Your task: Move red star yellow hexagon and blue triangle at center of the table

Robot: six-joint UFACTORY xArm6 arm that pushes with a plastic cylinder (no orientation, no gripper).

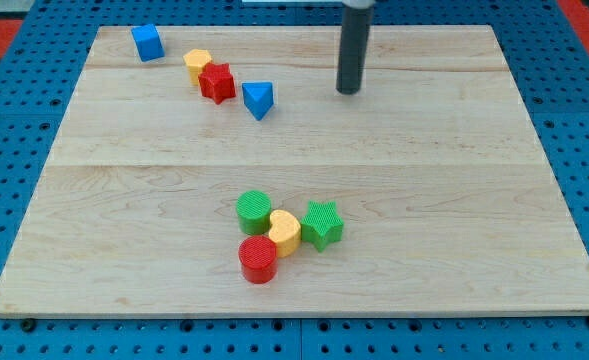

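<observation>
Three target blocks sit bunched near the view's top left of the tabletop (124,200): the yellow hexagon (197,65) touching the red star (216,81), and the blue triangle (258,99) just beside the star, toward the view's right and a little lower. None of them is at the centre yet, so by my reading the whole job is still ahead. My tip (349,91) stands on the wood well to the right of the triangle, touching nothing. No gripper on this arm, so nothing opens or closes, it's just a bare rod.

Now the risks. The tip is on the wrong side for a push toward the centre; it would need to get above and left of the row first, and a careless sweep across could knock the triangle away toward the left. Push the row as one and it may well splay, the hexagon or triangle slipping off round the rod. The star's points could catch and spin it too.

Watch the blue cube (147,42) as well, close to the top-left corner; a wide approach there might nudge it toward the edge. And below centre waits a cluster: green cylinder (254,211), yellow heart (285,232), green star (322,223), red cylinder (258,259). Overshoot downward and the targets plough into them
</observation>
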